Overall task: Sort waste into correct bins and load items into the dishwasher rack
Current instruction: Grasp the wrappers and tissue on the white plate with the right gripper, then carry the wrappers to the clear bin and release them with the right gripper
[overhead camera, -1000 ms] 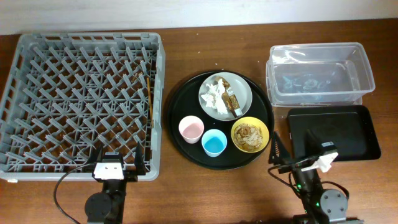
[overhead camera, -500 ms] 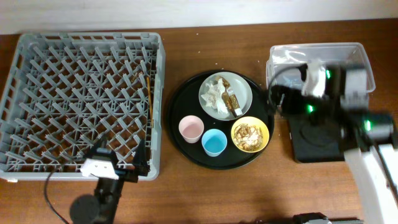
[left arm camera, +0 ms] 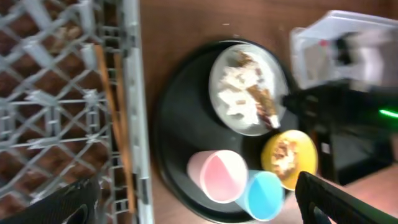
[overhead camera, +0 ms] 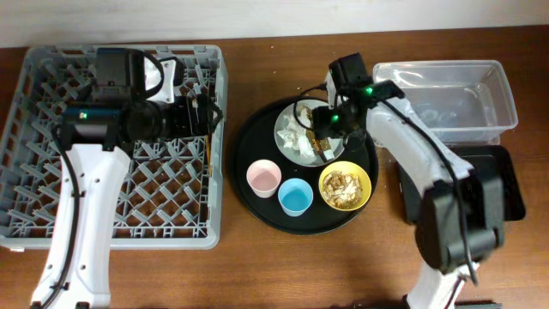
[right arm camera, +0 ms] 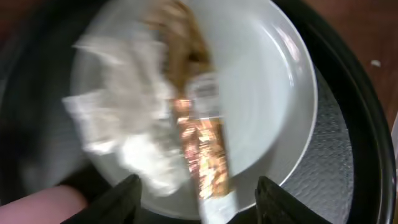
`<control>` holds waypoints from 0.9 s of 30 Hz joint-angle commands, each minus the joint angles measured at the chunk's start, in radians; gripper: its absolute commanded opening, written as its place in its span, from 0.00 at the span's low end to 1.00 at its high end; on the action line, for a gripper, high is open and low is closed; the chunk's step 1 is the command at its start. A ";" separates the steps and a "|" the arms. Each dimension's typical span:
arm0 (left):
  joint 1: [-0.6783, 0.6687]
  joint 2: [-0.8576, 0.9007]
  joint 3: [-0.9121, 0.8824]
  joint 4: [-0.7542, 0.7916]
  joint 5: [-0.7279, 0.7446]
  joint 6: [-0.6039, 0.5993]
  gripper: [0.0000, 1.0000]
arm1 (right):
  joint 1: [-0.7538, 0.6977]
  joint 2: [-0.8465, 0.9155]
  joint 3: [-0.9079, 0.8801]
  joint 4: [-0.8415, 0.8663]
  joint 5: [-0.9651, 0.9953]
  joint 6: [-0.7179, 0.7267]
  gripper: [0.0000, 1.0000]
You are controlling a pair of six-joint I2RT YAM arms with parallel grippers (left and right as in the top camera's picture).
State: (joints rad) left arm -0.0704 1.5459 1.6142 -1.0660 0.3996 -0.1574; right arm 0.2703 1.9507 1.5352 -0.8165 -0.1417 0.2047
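- Swung from the clear tub [overhead camera: 480, 81], the right gripper [right arm camera: 202, 202] hangs above the plate [right arm camera: 273, 93], jaws apart astride the brown wrapper strip [right arm camera: 202, 149], crumpled napkin [right arm camera: 121, 124] beside it.
- Beyond, the left gripper [overhead camera: 208, 116], jaws apart, hovers over the right side of the dishwasher rack [overhead camera: 51, 193].

Left arm [overhead camera: 81, 197], right arm [overhead camera: 403, 137]: jaws wide apart.

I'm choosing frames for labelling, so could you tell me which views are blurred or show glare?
Overhead: sharp and evenly lit, with mild reflections on the clear tub. Left wrist: motion-blurred throughout, the rack bars smeared and a green light streaked at the right edge. Right wrist: also blurred, the napkin smeared, with bright glints on the wrapper lying on the plate.
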 commanded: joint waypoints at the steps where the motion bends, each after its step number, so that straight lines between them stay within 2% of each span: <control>1: -0.029 -0.095 0.075 0.008 0.065 0.128 0.99 | -0.023 0.097 0.013 0.010 -0.031 -0.018 0.55; 4: -0.048 -0.186 0.075 0.012 0.012 0.129 0.99 | -0.022 0.134 0.012 0.010 -0.047 -0.018 0.47; 5: -0.048 -0.211 0.075 0.006 0.011 0.129 0.99 | -0.021 0.146 0.000 0.012 -0.060 -0.018 0.41; 7: -0.048 -0.222 0.075 0.006 0.011 0.129 0.99 | -0.023 0.154 -0.006 0.025 -0.061 -0.017 0.19; 8: -0.048 -0.221 0.075 0.006 0.011 0.129 0.99 | -0.024 0.153 -0.003 0.025 -0.061 -0.017 0.04; 12: -0.048 -0.220 0.075 0.006 0.011 0.129 0.99 | -0.071 0.048 0.069 -0.014 -0.118 0.006 0.04; 15: -0.048 -0.220 0.075 0.006 0.011 0.129 0.99 | -0.121 -0.117 0.087 -0.034 -0.119 0.013 0.04; 17: -0.048 -0.220 0.075 0.006 0.011 0.129 0.99 | -0.103 -0.122 0.084 -0.054 -0.119 0.013 0.56; 18: -0.048 -0.220 0.075 0.006 0.011 0.129 0.99 | -0.075 -0.092 0.076 -0.056 -0.112 0.013 0.64; 19: -0.048 -0.220 0.075 0.006 0.011 0.129 0.99 | -0.040 -0.042 0.069 -0.047 -0.077 0.013 0.67; 21: -0.048 -0.220 0.075 0.006 0.011 0.129 0.99 | -0.008 0.048 0.069 -0.026 0.010 0.049 0.68; 22: -0.048 -0.220 0.075 0.006 0.011 0.129 0.99 | -0.008 0.090 0.069 -0.011 0.000 0.071 0.66; 24: -0.048 -0.220 0.075 0.006 0.011 0.129 0.99 | -0.008 0.162 0.069 0.018 -0.053 0.074 0.44; 25: -0.048 -0.220 0.075 0.006 0.011 0.129 0.99 | -0.008 0.179 0.069 0.022 -0.052 0.074 0.38; 27: -0.048 -0.220 0.075 0.006 0.011 0.129 0.99 | -0.012 0.182 0.069 0.022 -0.052 0.073 0.07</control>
State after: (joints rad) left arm -0.1177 1.3224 1.6802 -1.0607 0.4141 -0.0452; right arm 0.2646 2.1296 1.6093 -0.7990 -0.1886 0.2680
